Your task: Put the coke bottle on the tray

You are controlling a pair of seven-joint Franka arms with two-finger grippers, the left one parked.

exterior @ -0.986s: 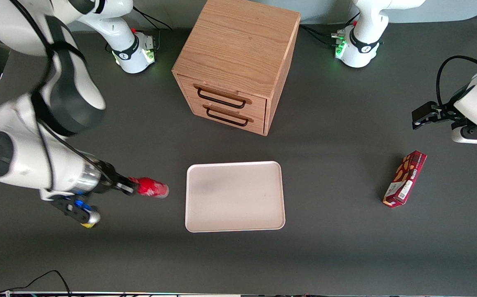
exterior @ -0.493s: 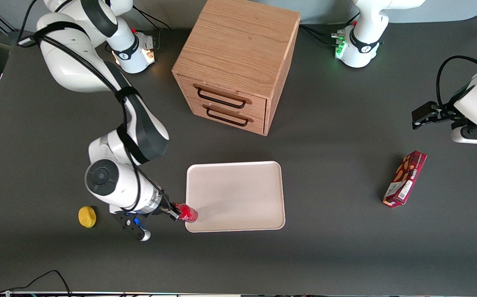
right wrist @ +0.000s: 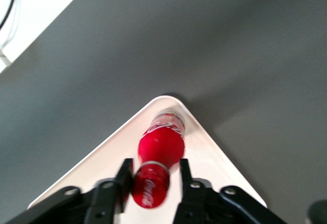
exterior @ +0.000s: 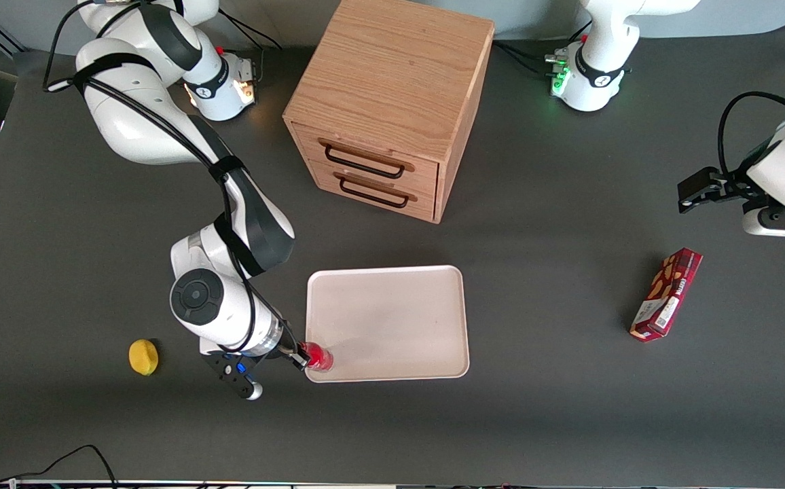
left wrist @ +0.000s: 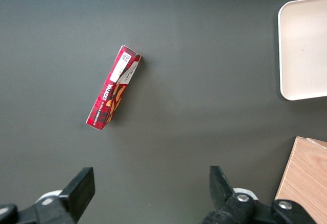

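The bottle [exterior: 318,357] stands in the gripper [exterior: 301,356], fingers [right wrist: 124,177] open around its cap, on the tray's [exterior: 399,319] corner nearest the front camera at the working arm's end. The cabinet [exterior: 388,102] stands farther from that camera than the tray. A snack box [exterior: 665,294] lies toward the parked arm's end of the bench [exterior: 555,407], a small round thing [exterior: 143,356] toward the working arm's.

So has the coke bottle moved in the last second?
Yes. The gripper carried the coke bottle a little farther onto the tray's corner nearest the camera.

The tray [exterior: 392,319] lies bare past the pincer [exterior: 299,356], unobstructed.
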